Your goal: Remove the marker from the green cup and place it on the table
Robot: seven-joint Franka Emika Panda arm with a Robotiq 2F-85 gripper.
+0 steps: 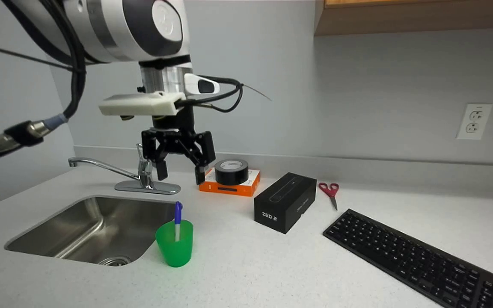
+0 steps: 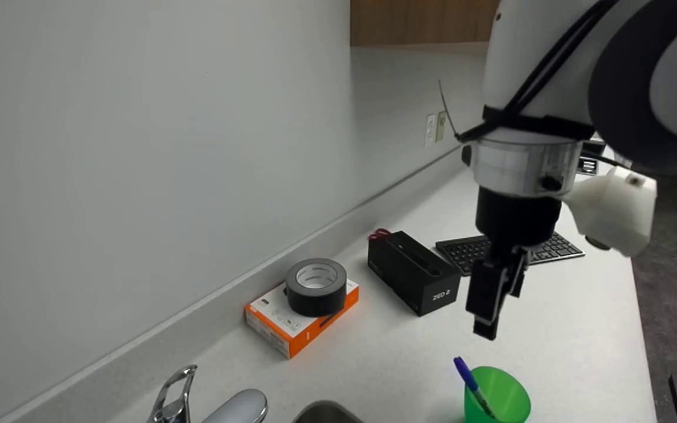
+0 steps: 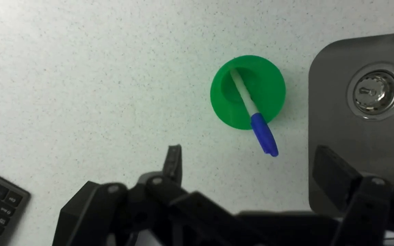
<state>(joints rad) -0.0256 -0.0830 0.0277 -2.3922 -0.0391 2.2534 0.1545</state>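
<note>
The gripper (image 1: 181, 174) hangs above the worktop (image 1: 238, 273), its fingers spread wide with nothing between them. Below it and apart, the marker (image 3: 253, 112) leans inside the upright green cup (image 1: 176, 250), blue cap up, jutting past the rim toward the wall (image 1: 263, 128). That tilt is the likeliest trouble: a careless descent could knock the cap or land a finger on the rim, and the cup, thin plastic by the look of it, might tip or ride up with the pull. Gripping only the cap may slide it off and leave the body behind.

Just beside the cup runs the edge of the sink (image 1: 131, 226) — a marker let go on that side could roll in. Better ground for setting down seems to lie away from the sink — a broad stretch of worktop reaching toward the black box (image 1: 285, 203) and, farther off, the keyboard (image 1: 413, 261). Beyond, the orange box (image 2: 295, 324) with its tape roll (image 1: 231, 176) and the faucet (image 1: 145, 173) may limit any swing toward the wall.
</note>
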